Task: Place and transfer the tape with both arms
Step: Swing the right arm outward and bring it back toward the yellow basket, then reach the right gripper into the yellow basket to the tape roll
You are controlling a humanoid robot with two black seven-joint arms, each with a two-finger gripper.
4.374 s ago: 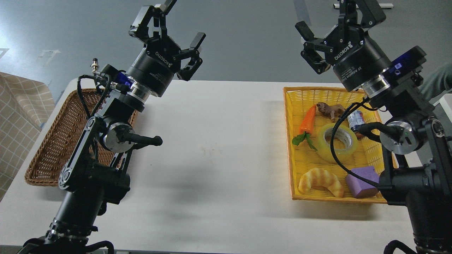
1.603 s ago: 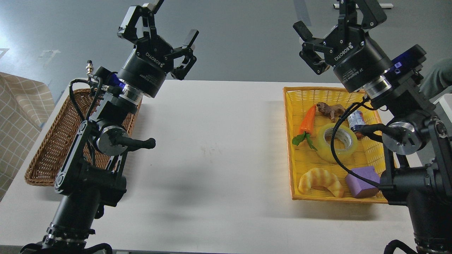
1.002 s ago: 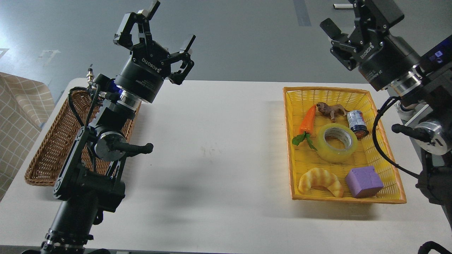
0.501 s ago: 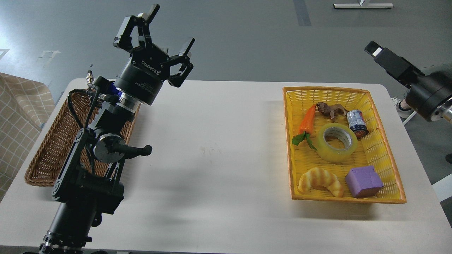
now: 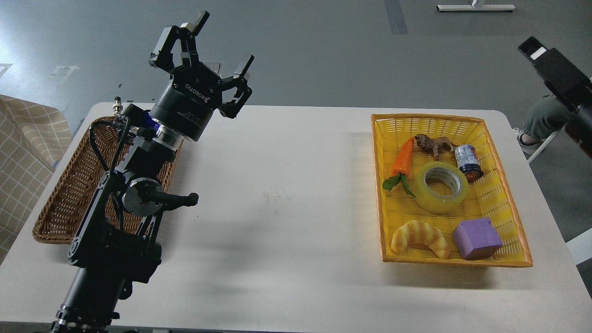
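The tape [image 5: 440,187], a yellow translucent roll with a grey-white core, lies flat in the middle of the yellow basket [image 5: 428,117] on the right of the table. My left gripper [image 5: 221,44] is open and empty, raised above the table's back left, far from the tape. My right gripper [image 5: 536,52] shows only as a dark narrow part at the right edge, above and to the right of the basket. Its two fingers cannot be told apart.
The yellow basket also holds a carrot [image 5: 402,157], a lion toy [image 5: 433,143], a small can [image 5: 467,162], a croissant [image 5: 420,236] and a purple block [image 5: 476,238]. A brown wicker basket [image 5: 60,199] sits at the left behind my left arm.
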